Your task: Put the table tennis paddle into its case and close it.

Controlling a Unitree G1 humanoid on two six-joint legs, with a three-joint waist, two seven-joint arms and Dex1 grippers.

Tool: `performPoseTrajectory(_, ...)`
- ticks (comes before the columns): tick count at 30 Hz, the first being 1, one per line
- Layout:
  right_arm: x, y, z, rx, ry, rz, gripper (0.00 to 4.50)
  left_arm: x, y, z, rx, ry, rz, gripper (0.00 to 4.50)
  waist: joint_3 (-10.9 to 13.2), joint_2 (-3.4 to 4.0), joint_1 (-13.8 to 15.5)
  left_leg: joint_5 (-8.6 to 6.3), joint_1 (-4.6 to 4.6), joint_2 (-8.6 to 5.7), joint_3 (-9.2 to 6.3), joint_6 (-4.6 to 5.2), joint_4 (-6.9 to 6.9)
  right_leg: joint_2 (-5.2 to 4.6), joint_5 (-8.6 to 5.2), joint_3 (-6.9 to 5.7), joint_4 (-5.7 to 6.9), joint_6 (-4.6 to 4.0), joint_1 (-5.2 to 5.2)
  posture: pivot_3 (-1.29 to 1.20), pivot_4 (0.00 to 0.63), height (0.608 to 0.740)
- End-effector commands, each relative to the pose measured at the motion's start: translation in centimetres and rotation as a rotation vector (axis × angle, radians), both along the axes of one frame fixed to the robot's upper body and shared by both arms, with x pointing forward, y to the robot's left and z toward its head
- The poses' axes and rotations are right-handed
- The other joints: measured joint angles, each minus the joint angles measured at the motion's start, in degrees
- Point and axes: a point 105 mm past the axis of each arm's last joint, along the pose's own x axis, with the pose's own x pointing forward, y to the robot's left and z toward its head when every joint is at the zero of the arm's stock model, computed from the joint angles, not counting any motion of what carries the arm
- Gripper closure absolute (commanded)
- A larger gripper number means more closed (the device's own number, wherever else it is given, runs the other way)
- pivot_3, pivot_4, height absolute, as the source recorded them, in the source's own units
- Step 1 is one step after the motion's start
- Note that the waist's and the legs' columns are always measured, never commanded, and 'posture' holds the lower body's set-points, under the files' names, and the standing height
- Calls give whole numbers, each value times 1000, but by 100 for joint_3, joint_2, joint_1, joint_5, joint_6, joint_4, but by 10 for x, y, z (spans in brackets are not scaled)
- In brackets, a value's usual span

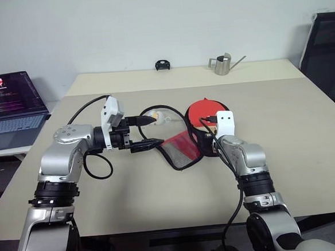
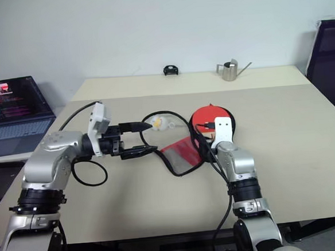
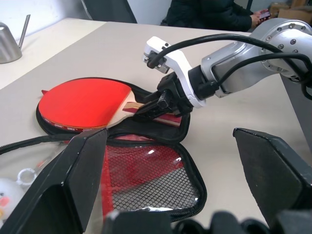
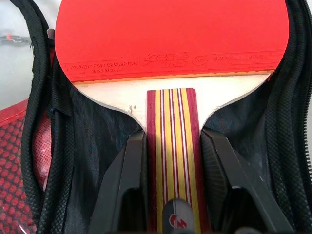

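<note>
Right hand (image 4: 170,170) grips the paddle (image 4: 170,44) by its handle, blade ahead of the fingers, lying in the unzipped case (image 3: 161,190), seemingly flat. Left hand (image 1: 148,132) open, just beside the mesh flap.

Bright, even indoor light — soft shadows, mild glare on mesh, near fingers blurred.

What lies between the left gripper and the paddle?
In the left wrist view, the open flap of the case, with its black mesh pocket, lies between the left gripper and the paddle.
</note>
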Motion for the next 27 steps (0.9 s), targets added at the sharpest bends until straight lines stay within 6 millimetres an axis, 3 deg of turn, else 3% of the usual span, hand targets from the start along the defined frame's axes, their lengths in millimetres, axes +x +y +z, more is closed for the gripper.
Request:
performPoseTrajectory(1,0,-4,7,14,-23,-30,3356,-4,-2,13,-12,-47,-15,0,0,0,0,0,0,0,0,0,0,0,0,0,0,0,0,0,150,740)
performPoseTrajectory(9,-3,-2,3,24,-6,-25,3356,-3,-3,13,-11,-48,-17,0,0,-1,0,0,0,0,1,0,2,0,0,0,3,0,1,0,150,740)
performPoseTrajectory(14,-4,-2,3,35,-6,-36,1840,-3,-4,13,-10,-47,-18,0,-1,-1,-1,0,3,0,3,0,2,0,0,4,7,0,1,0,150,740)
performPoseTrajectory(19,-4,2,11,43,-41,-28,53,-3,-4,13,-10,-45,-15,0,-1,-1,-1,0,12,0,11,1,7,0,0,14,26,0,1,0,150,740)
performPoseTrajectory(27,-25,14,54,37,-186,110,18,-2,5,11,-16,-43,32,0,-1,-1,-14,0,12,0,13,1,10,2,0,20,33,0,-4,0,150,740)
